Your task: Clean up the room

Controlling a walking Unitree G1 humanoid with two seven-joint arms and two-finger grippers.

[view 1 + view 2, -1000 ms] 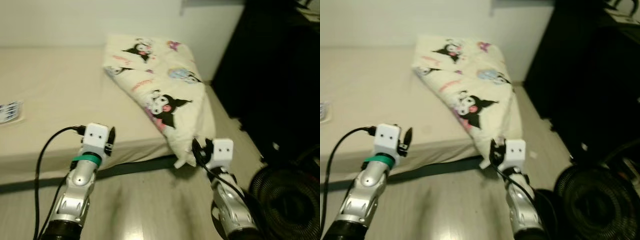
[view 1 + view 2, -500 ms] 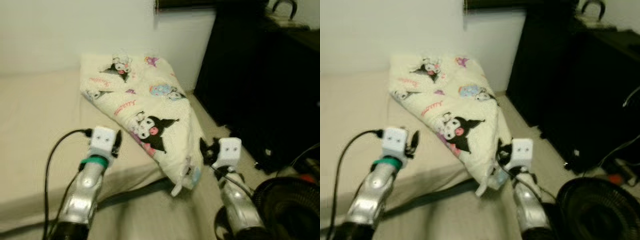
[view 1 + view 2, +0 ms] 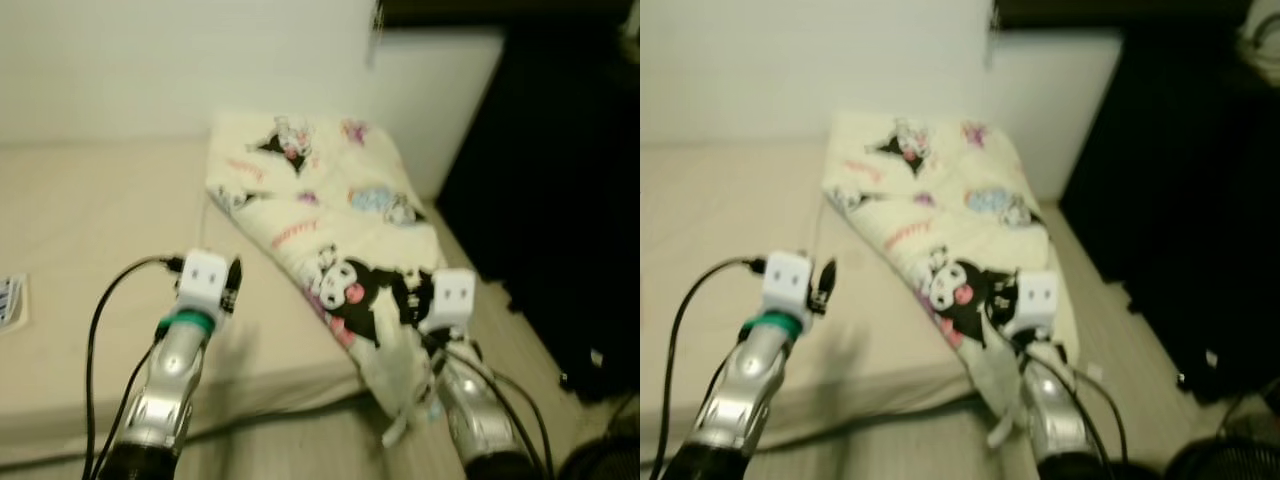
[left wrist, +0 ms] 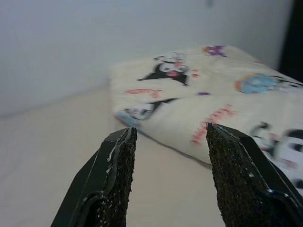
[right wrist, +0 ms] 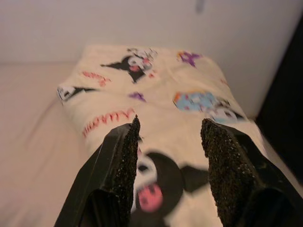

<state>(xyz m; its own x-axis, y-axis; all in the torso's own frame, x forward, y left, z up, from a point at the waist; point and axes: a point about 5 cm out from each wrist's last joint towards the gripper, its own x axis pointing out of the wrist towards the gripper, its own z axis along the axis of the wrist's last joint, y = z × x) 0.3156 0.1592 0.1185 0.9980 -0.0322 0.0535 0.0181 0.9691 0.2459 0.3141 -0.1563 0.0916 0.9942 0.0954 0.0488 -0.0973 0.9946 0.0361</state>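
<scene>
Our right hand (image 5: 168,142) reaches forward just above the lower end of the pillow (image 3: 330,215), its 2 rough black fingers (image 5: 124,156) spread with nothing between them. Our left hand (image 4: 168,156) hovers over the bed (image 3: 100,230), fingers spread too, the pillow ahead and beside it. The pillow is soft cream cloth with cartoon prints, lying askew on the smooth beige bed, its corner overhanging the edge.

**Both arms raised forward, fingers apart**

The left arm (image 3: 165,385) reaches up and ahead, a black cable looping from its wrist; the left gripper (image 4: 168,177) holds its two black fingers spread. The right arm (image 3: 475,420) angles forward likewise, and the right gripper (image 5: 168,172) has its fingers parted too, nothing between them.
</scene>
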